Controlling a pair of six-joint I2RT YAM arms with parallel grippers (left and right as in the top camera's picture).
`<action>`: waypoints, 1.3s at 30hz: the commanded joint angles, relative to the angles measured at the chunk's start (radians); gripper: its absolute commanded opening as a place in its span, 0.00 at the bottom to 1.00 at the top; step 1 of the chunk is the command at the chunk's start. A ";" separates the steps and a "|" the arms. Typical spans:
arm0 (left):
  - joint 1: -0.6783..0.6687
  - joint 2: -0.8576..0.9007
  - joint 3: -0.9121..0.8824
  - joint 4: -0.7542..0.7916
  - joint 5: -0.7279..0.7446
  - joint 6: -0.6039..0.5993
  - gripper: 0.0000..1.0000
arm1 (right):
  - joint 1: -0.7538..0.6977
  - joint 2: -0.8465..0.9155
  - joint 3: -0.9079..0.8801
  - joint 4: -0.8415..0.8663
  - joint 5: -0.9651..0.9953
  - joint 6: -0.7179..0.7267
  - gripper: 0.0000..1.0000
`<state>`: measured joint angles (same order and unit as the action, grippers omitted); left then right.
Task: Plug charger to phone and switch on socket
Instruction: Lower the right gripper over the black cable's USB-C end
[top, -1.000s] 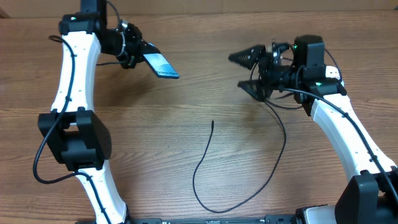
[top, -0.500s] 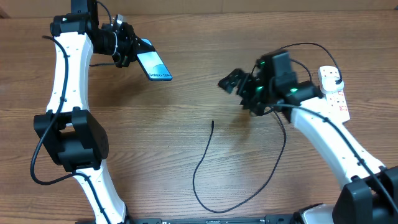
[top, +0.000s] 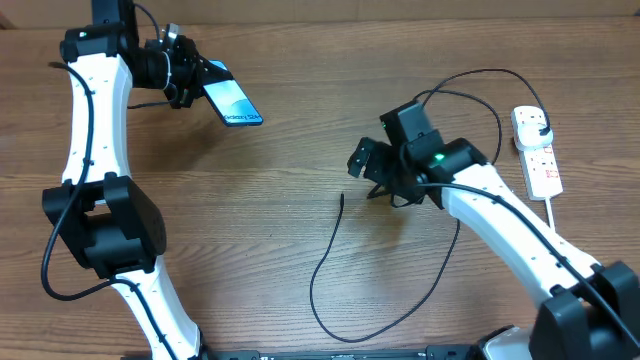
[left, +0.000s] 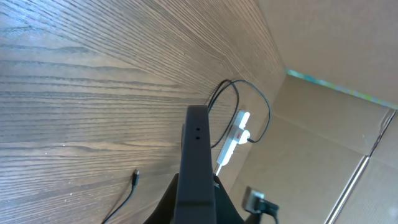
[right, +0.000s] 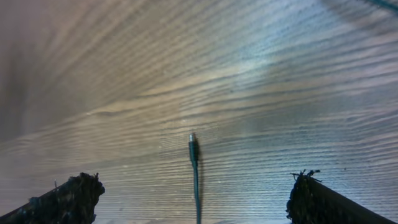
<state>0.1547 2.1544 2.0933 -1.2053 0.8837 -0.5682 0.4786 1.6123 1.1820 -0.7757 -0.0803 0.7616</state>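
My left gripper (top: 198, 82) is shut on the phone (top: 233, 104), holding it above the table at the back left with its lit blue screen facing up. In the left wrist view the phone (left: 197, 155) shows edge-on as a dark slab between my fingers. The charger cable (top: 322, 270) lies loose on the table, its connector tip (top: 342, 198) pointing away. My right gripper (top: 366, 172) hovers open just right of that tip. From the right wrist the tip (right: 193, 142) lies centred between my spread fingers (right: 69, 196). The white socket (top: 537, 152) lies at the far right.
The charger's black cable loops in a wide arc behind my right arm (top: 500, 215) toward the socket. A white cord (top: 556, 215) runs from the socket toward the front edge. A cardboard wall (left: 323, 56) stands behind the table.
My right arm has swung left and down toward the cable tip, uncovering the socket. My left arm has carried the phone slightly left and back.
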 joint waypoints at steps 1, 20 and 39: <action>-0.003 -0.034 0.017 0.002 0.050 0.015 0.04 | 0.046 0.064 0.018 0.003 0.027 -0.003 0.99; 0.036 -0.034 0.017 0.006 0.049 0.023 0.05 | 0.169 0.216 0.043 -0.047 0.128 -0.004 1.00; 0.037 -0.034 0.017 0.029 0.052 0.022 0.05 | 0.175 0.394 0.375 -0.348 0.192 -0.004 1.00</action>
<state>0.1879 2.1544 2.0933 -1.1755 0.8909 -0.5652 0.6437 1.9705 1.5463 -1.1217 0.0937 0.7479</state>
